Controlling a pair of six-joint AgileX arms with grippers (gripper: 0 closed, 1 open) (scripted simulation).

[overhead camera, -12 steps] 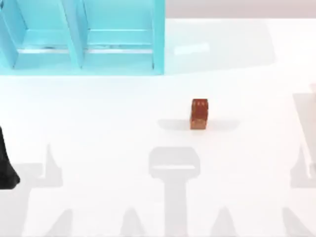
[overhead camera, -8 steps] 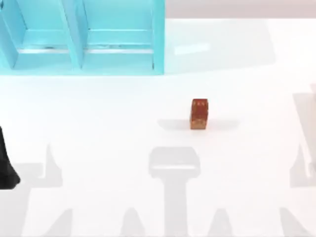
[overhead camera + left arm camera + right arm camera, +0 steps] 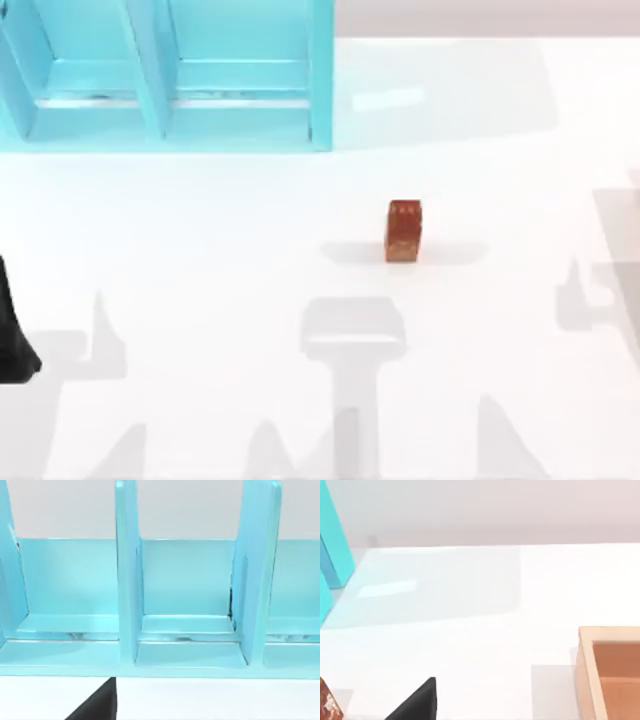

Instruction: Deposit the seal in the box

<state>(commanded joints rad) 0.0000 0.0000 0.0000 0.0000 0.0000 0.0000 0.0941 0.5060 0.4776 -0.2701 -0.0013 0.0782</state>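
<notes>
Near edge of the desk (image 3: 200,230): grey shadows of the rig lie on the white surface, one broad T-shaped patch in the middle and narrower pointed ones to either side.

Left arm (image 3: 12,340): a dark part of it sits at the desk's left edge, on the near side. In the left wrist view a dark wedge of the left hand (image 3: 97,705) shows low in the frame, above white desk and facing the box. We cannot tell whether this hand is released or clenched. It grasps nothing that we can see.

Right hand (image 3: 417,702): a similar dark wedge shows in the right wrist view, above the desk. Its state cannot be told either. In that view the seal appears as a sliver of reddish brown at the frame's corner, near the wedge but apart from it. A tan open-topped wooden tray (image 3: 587,672) stands on the desk farther off.

Seal (image 3: 404,231): reddish-brown block, upright on the desk, a little right of centre in the top view, faint marks on its top face. A soft shadow runs out from its base to both sides. Nothing touches it.

Box (image 3: 321,75): light blue, open, thick walls, at the far left of the desk, well apart from the seal. Upright dividers split it into compartments. The seal is outside it.
</notes>
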